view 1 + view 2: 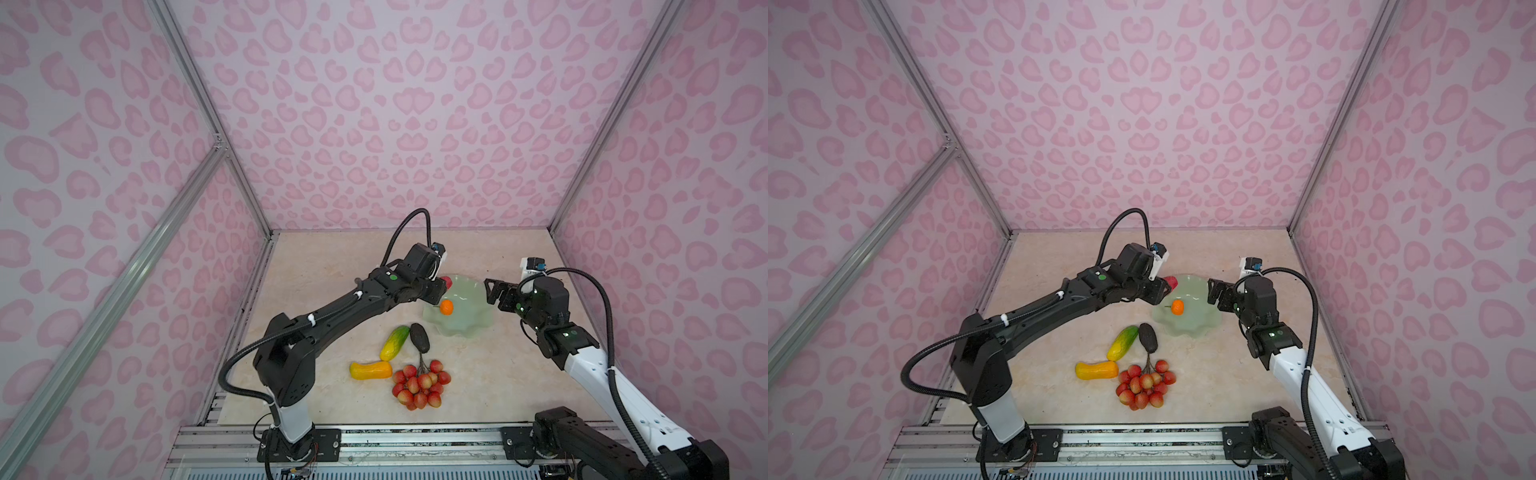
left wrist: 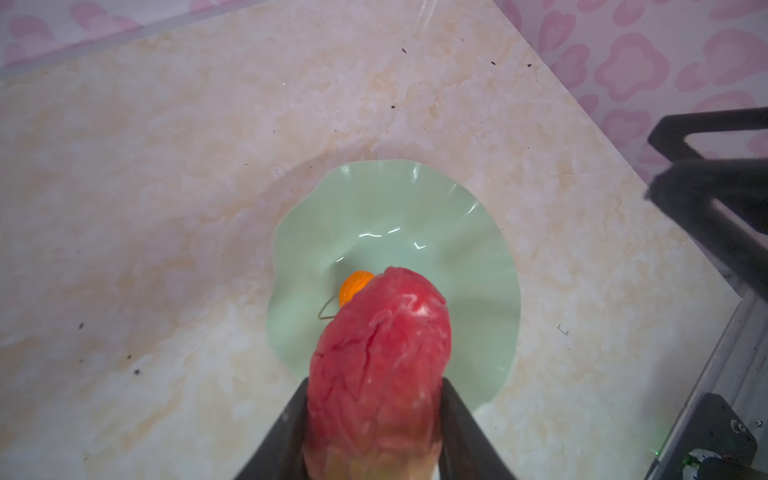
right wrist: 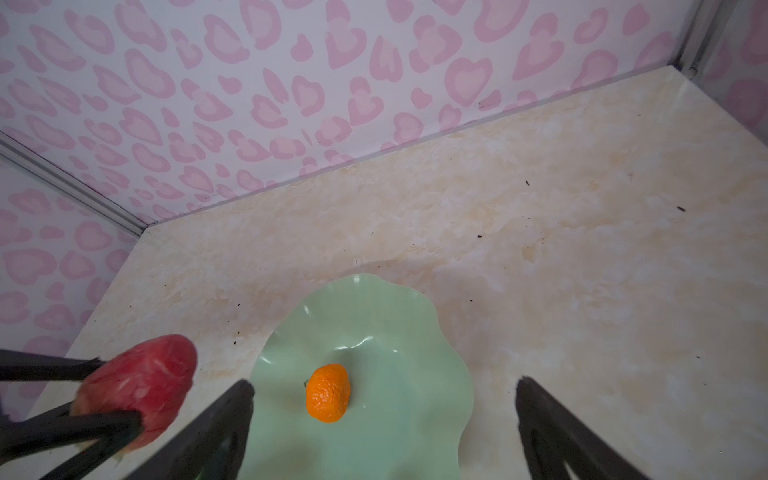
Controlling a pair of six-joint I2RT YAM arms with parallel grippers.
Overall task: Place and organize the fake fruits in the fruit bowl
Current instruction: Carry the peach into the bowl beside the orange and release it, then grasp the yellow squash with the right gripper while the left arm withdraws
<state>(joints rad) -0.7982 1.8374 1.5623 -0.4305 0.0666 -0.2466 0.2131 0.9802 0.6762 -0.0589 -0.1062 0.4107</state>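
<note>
While I'm hanging the left gripper [image 2: 375, 386] at the far-left rim of the pale green glossy scalloped fruit bowl [image 1: 469, 322], its jaws are clamping the wide end of the red-pink plastic strawberry [image 2: 380, 332], tip pointing out, clear of the marble-look tabletop [image 1: 498, 374]. — ops

How's it handling? — lab

Judging it light, hollow, stiff. Skin's glossy, so I'm expecting slip if I'm squeezing near the taper; the wide end is looking like the right hold. Meanwhile the right gripper [image 3: 385, 384] is hovering at the bowl's right rim, jaws wide apart, carrying nothing. — ops

Counts? — lab

I'm counting six fruits, one of each, plus one bowl. The small orange plastic ball [image 1: 446, 307] is sitting inside the dish, probably rolling on that glaze if bumped. Four are lying on the table nearer the arm bases: the green-yellow cucumber-shaped piece [image 1: 395, 343] just beside the blackish oblong piece [image 1: 419, 337], the yellow-orange gourd [image 1: 371, 370] just beside the cluster of red-pink balls [image 1: 419, 386]. I'm planning on taking the long ones across the middle and the cluster by its dark stems [image 1: 422, 365]. Balls are overlapping, so I'm not counting them. — ops
</note>
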